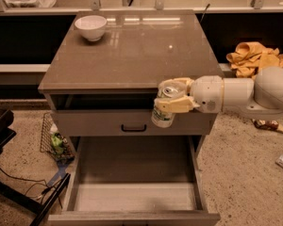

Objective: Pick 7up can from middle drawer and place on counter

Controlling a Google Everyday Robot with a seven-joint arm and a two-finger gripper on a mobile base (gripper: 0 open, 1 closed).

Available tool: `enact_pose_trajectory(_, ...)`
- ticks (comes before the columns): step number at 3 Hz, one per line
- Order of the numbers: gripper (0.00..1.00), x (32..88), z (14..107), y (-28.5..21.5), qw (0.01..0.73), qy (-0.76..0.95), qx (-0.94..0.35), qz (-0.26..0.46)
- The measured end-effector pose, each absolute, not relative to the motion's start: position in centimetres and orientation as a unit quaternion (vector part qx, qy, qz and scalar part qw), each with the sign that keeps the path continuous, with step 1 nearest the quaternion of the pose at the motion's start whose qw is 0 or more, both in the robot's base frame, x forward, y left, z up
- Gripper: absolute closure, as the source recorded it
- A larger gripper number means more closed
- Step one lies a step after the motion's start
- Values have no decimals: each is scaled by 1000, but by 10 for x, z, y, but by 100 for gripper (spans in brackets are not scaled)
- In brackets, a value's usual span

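Observation:
My gripper (171, 98) is shut on the 7up can (163, 112), a pale can with a silver top and pull tab. It holds the can upright in the air in front of the counter's front edge, right of centre, with the can's top about level with that edge. The counter (137, 51) is a glossy grey-brown slab. The middle drawer (134, 173) stands pulled out below, its flat grey floor bare. My white arm reaches in from the right.
A white bowl (90, 27) sits at the counter's back left corner. A closed drawer front with a small black handle (133, 127) is behind the can. A yellow cloth (254, 58) lies at the right. A wire basket (54, 140) stands at the left.

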State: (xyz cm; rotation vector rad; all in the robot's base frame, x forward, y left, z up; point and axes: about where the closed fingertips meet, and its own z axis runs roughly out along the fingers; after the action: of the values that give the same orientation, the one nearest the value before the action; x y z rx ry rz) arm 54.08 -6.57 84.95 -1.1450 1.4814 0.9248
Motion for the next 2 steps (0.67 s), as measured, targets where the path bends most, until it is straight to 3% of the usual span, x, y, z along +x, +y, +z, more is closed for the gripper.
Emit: enact_pose_trajectory(2, 100, 556, 887, -69, 509, 624, -478, 352)
